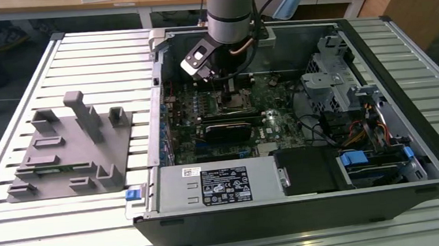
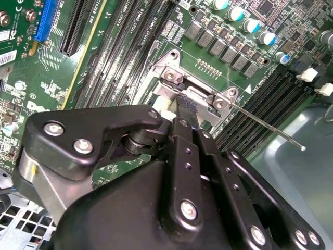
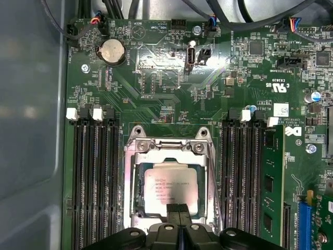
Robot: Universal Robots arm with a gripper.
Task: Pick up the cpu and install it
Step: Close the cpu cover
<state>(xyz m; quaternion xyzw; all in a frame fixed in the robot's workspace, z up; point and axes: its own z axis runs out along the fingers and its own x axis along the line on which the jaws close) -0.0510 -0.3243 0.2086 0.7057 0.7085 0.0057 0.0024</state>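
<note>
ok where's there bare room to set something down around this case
Bare slatted table lies past the grey tray toward the exterior view's top left, and in a strip in front of tray and computer case. Inside the case it is crowded: the gripper hangs over the cpu on the motherboard.

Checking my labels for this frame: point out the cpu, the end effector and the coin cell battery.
cpu [image 3: 167, 188], first wrist view, middle of its silver top.
end effector [image 3: 178, 209], first wrist view, between its fingertips.
coin cell battery [image 3: 111, 51], first wrist view, centre of its round face.
</note>
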